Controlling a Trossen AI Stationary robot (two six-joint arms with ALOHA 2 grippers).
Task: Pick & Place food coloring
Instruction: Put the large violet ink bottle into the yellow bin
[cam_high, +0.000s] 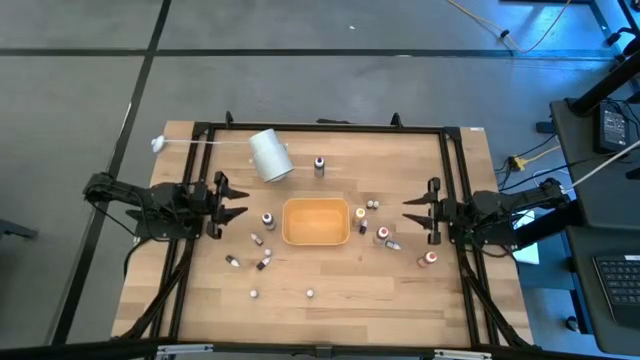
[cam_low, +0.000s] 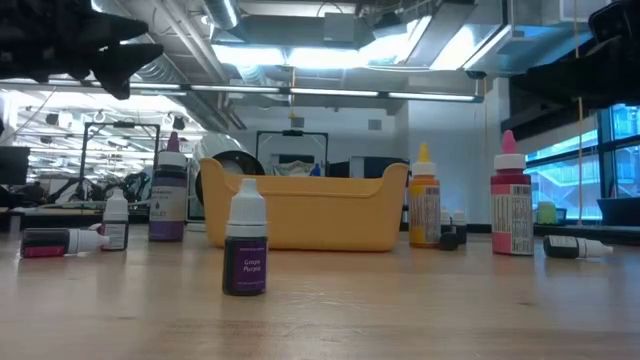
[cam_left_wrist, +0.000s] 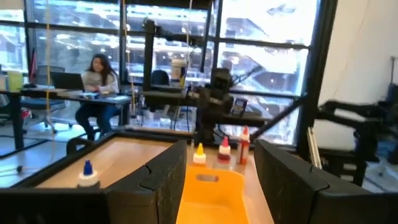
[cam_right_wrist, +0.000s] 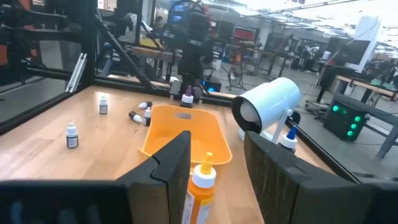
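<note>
Waiting at opposite tabletop edges, the left pincer (cam_high: 238, 199) and right pincer (cam_high: 412, 210) are gaping open, facing scattered bottles (cam_high: 268, 220) around the tray (cam_high: 316, 222).

A robotics laboratory in an open industrial hall. A wooden worktop (cam_high: 330, 280) framed by black rails (cam_high: 320, 128) stands on a grey floor (cam_high: 300, 60) marked with dark lines, cables (cam_high: 520, 30) trailing across it. The low view shows exposed ceiling ducts (cam_low: 330, 20) and strip lighting (cam_low: 290, 55). In the left wrist view, a person (cam_left_wrist: 96, 84) sits at a desk (cam_left_wrist: 62, 94) before tall windows (cam_left_wrist: 261, 56).
</note>
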